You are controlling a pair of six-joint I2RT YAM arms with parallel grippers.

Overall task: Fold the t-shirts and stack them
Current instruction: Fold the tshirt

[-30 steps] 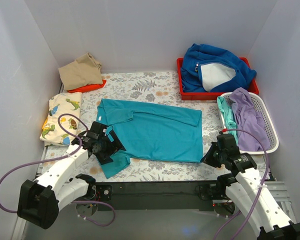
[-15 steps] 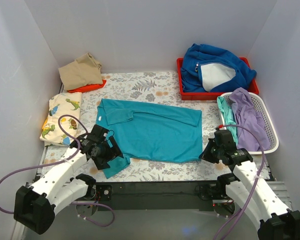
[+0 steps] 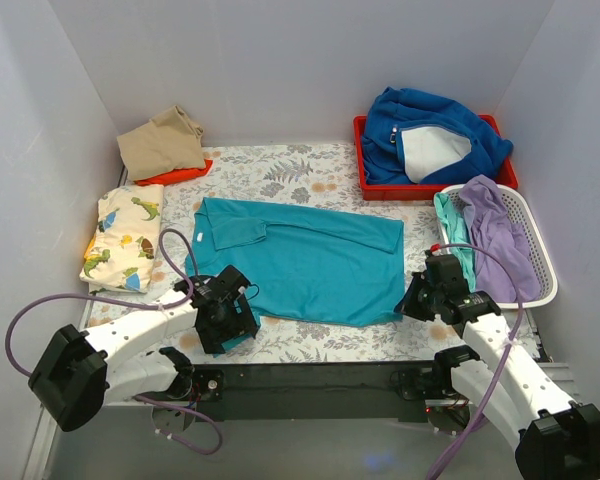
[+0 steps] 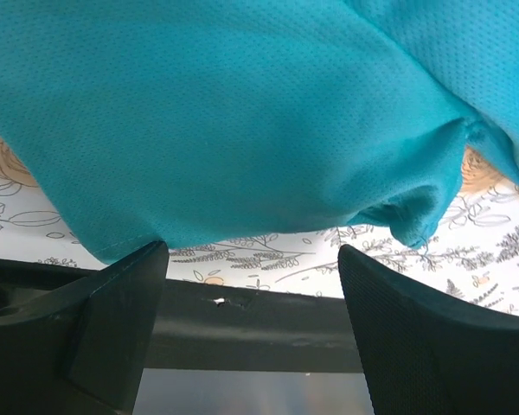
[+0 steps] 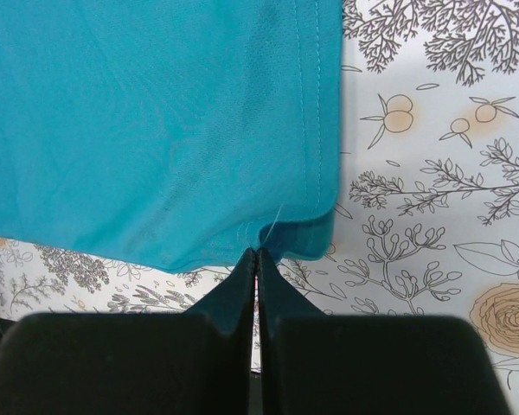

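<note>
The teal t-shirt (image 3: 315, 265) lies spread flat across the middle of the floral mat, collar to the left. My left gripper (image 3: 228, 320) is at its near-left sleeve. In the left wrist view the jaws (image 4: 251, 259) stand wide open, with the bunched teal sleeve (image 4: 242, 112) just beyond the fingertips. My right gripper (image 3: 412, 303) is at the shirt's near-right corner. In the right wrist view it (image 5: 258, 252) is shut on the teal hem corner (image 5: 294, 238), which puckers at the tips.
A tan shirt (image 3: 162, 143) on an orange one (image 3: 180, 175) sits far left, with a dinosaur-print shirt (image 3: 125, 235) nearer. A white basket (image 3: 545, 290) holds lavender (image 3: 500, 235) and mint (image 3: 452, 230) shirts. A red tray (image 3: 360, 165) holds the blue fleece (image 3: 430, 135).
My left gripper has moved toward the near edge, onto the sleeve tip. My right gripper has crept forward-left to the shirt's near-right corner.
</note>
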